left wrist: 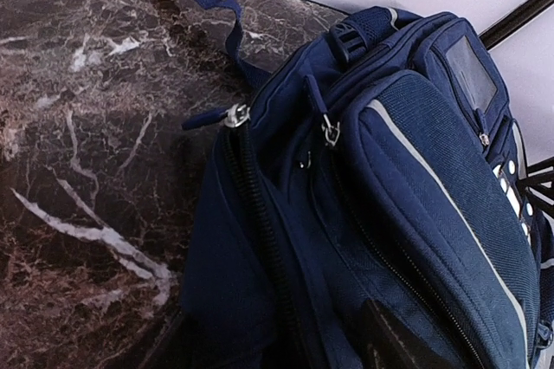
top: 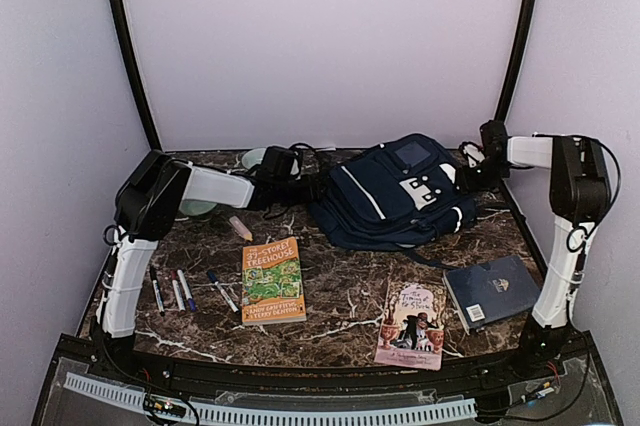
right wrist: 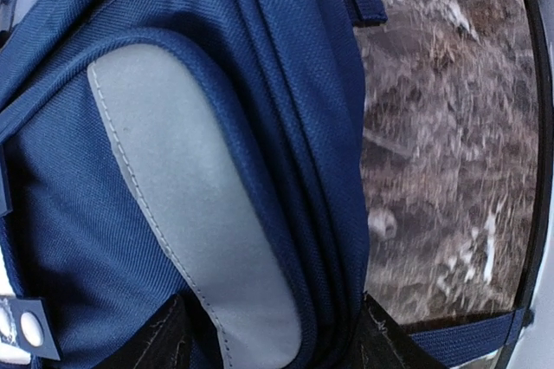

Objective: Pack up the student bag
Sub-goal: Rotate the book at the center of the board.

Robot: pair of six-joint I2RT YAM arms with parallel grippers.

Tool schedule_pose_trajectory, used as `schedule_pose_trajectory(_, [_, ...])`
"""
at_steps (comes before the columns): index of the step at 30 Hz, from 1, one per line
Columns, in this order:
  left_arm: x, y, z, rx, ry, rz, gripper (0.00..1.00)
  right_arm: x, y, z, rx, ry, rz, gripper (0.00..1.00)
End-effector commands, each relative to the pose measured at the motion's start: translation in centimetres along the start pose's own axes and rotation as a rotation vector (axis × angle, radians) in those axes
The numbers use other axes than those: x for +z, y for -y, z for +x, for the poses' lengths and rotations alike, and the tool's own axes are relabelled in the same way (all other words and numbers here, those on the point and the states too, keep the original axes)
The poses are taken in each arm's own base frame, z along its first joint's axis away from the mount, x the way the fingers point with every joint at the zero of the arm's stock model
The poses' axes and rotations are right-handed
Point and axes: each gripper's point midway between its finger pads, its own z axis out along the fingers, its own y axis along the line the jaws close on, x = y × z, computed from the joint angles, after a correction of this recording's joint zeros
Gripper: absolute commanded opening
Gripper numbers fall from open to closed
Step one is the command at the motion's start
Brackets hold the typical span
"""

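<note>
L gripper [top: 298,189]: at student bag [top: 385,196] zip side; open or gripping – can't tell.
R gripper [right wrist: 273,339]: fingers [right wrist: 160,343] clamped on bag fold w/ grey patch [right wrist: 199,213] betw. them.

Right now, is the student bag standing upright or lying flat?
Lying flat: the student bag rests on its back on the table, front pockets facing up.

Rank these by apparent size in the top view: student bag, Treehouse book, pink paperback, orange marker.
1. student bag, by far the largest
2. Treehouse book and pink paperback: look about alike, so not ranked
3. orange marker, smallest
</note>
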Motion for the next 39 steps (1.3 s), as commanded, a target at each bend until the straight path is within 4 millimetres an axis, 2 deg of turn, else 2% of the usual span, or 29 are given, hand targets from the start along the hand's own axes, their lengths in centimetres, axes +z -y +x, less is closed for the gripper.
schedule_pose_trajectory(1, [-0.4, 3.9, 0.8, -0.033, -0.04, 0.104, 0.64, 4.0, -0.4, 0.9, -0.075, -0.089, 0.046, 0.61])
schedule_pose_trajectory(7, [-2.8, 7.5, 5.0, -0.004, -0.146, 0.199, 0.52, 6.8, -2.4, -1.4, -0.147, -0.105, 0.06, 0.6])
schedule_pose_trajectory(13, [-7.1, 11.7, 11.2, 0.086, -0.251, 0.285, 0.45, 8.9, -5.4, -2.5, -0.204, -0.116, 0.032, 0.6])
schedule_pose_trajectory(18, [-10.2, 12.5, 14.5, 0.225, -0.293, 0.273, 0.43, 9.2, -8.3, -3.5, -0.233, -0.096, -0.027, 0.6])
schedule_pose_trajectory(20, [-11.4, 12.4, 15.4, 0.256, -0.321, 0.264, 0.44, 8.8, -8.6, -4.6, -0.23, -0.081, -0.009, 0.6])
schedule_pose_trajectory(22, [-13.0, 11.6, 16.0, 0.286, -0.365, 0.238, 0.47, 6.7, -8.8, -6.4, -0.21, -0.053, -0.011, 0.61])
schedule_pose_trajectory(25, [-16.3, 11.0, 15.2, 0.351, -0.357, 0.219, 0.53, 0.9, -9.1, -9.4, -0.194, 0.061, -0.049, 0.65])
schedule_pose_trajectory(28, [-19.4, 11.7, 13.3, 0.436, -0.305, 0.246, 0.61, -5.3, -9.0, -10.5, -0.183, 0.166, -0.077, 0.69])
schedule_pose_trajectory(30, [-20.9, 12.2, 11.8, 0.486, -0.277, 0.246, 0.66, -8.9, -8.5, -10.3, -0.161, 0.213, -0.087, 0.72])
schedule_pose_trajectory(32, [-21.6, 12.1, 10.3, 0.523, -0.249, 0.207, 0.7, -11.2, -8.0, -8.6, -0.141, 0.221, -0.102, 0.75])
schedule_pose_trajectory(34, [-21.4, 12.0, 8.7, 0.532, -0.23, 0.158, 0.72, -12.7, -7.6, -6.8, -0.135, 0.218, -0.104, 0.75])
schedule_pose_trajectory(36, [-20.6, 11.2, 7.3, 0.505, -0.231, 0.109, 0.72, -13.7, -7.0, -4.8, -0.124, 0.197, -0.098, 0.76])
schedule_pose_trajectory(39, [-18.6, 9.6, 5.2, 0.403, -0.231, 0.062, 0.74, -13.4, -6.4, -0.9, -0.095, 0.139, -0.117, 0.77])
